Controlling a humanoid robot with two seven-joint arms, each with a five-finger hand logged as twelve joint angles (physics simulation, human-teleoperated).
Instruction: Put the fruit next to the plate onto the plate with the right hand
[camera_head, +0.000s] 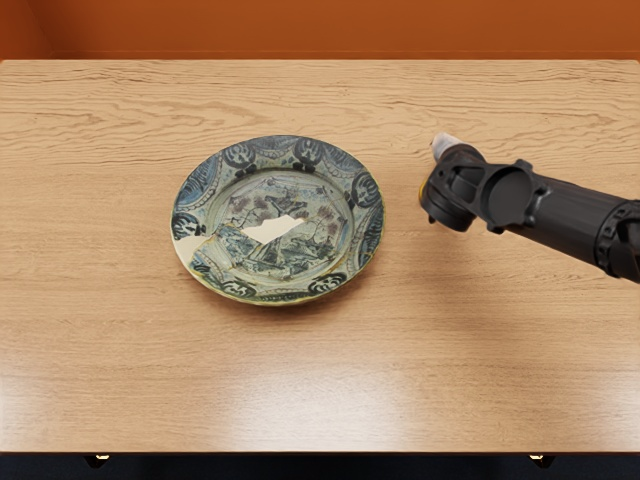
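Observation:
A round ceramic plate (278, 219) with a blue-green pattern and a pale patch in its middle lies on the table, left of centre, with nothing on it. My right arm comes in from the right edge, and its dark hand (452, 188) hovers just right of the plate, pointing down so the wrist hides what is beneath. A small pale tip (443, 143) shows at the hand's far edge; I cannot tell whether it is the fruit or part of the hand. No fruit is plainly visible anywhere.
The wooden table (320, 380) fills the view, with an orange wall behind its far edge. The near edge runs along the bottom of the picture.

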